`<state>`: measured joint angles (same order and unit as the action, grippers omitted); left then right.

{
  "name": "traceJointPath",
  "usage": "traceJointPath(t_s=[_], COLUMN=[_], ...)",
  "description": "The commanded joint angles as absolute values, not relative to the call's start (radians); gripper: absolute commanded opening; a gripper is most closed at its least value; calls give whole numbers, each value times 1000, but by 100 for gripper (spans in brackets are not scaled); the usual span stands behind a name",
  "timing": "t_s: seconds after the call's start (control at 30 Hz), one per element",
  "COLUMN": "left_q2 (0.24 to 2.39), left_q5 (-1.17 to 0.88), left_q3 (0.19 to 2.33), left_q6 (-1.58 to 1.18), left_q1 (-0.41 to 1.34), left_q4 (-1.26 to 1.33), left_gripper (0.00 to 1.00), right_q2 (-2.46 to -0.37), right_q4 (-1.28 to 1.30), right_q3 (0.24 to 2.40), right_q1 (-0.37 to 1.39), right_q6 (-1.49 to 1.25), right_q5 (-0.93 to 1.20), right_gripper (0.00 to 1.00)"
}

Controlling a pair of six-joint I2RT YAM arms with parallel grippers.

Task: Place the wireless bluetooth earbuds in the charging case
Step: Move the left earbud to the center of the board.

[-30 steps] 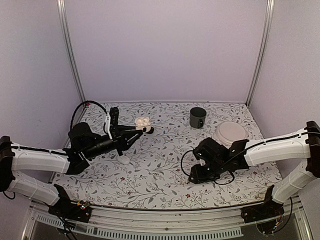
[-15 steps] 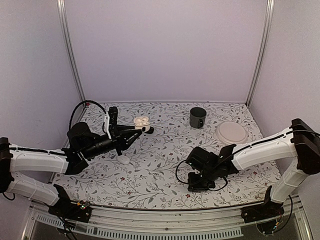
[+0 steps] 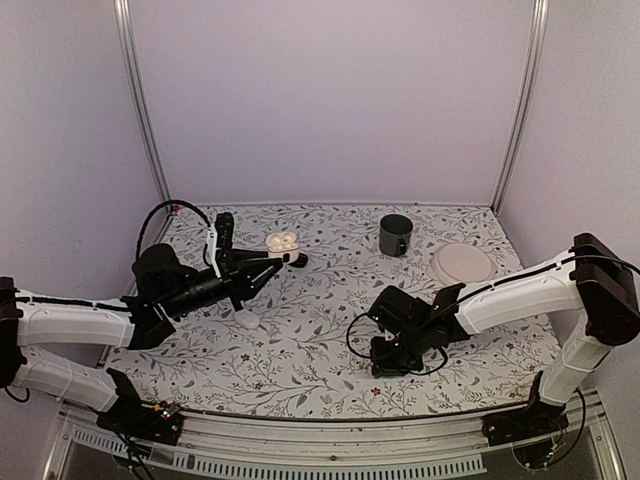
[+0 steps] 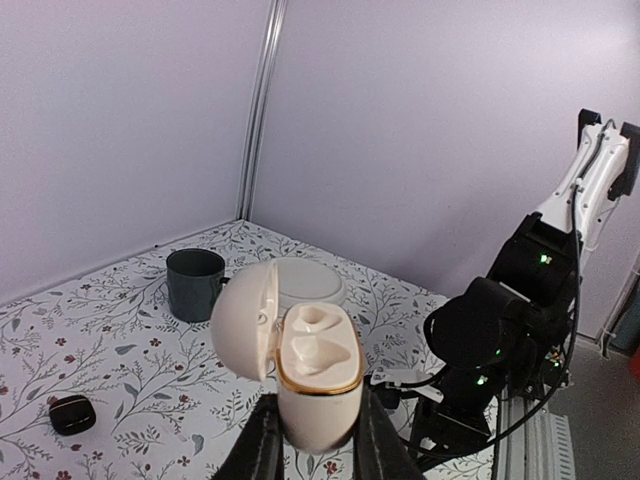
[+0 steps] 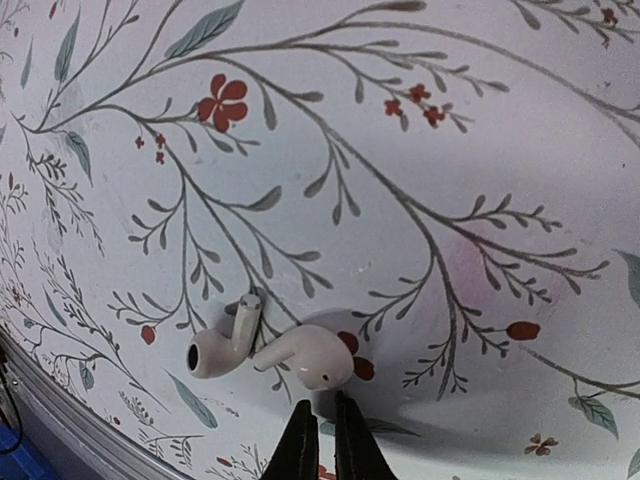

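Looks like the pickup step. Got the charging case [image 4: 310, 375] clamped lid-open in the left gripper [image 4: 312, 445], up around 11 o'clock. Nothing in the right gripper [image 5: 320, 440], fingers pinched narrow, both earbuds [image 5: 305, 360] on the cloth [image 5: 450, 150] at its 12 o'clock. Needs opening first, probably.

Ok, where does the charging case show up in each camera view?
Top external: the charging case is left of centre, toward the back of the table.
Left wrist: bottom centre, lid open, clamped in the left end effector.
Right wrist: not in it.
Shared landmark: the dark mug, seen in the top and left wrist views only.
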<state>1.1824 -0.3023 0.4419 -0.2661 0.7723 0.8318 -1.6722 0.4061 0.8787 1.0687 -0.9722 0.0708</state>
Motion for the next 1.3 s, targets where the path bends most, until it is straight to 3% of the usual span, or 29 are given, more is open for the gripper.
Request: traceJointPath(t_s=[0.0,0.5,1.27], left_q2=[1164,1157,1166], left_q5=[-307,-303,-320], left_q3=[437,448,455], left_q6=[-268,-271,-279], left_q1=[783,784,784], left_q4=[826,797,793], left_gripper=[0,0,0], right_q2=[-1680,-1680,-1675], right_q4=[380,358,488], right_q3=[860,899,989], right_q1=[1018,922,987], right_q6=[-957,-857,-971], right_q5=[80,71,72], right_gripper=[10,12,35])
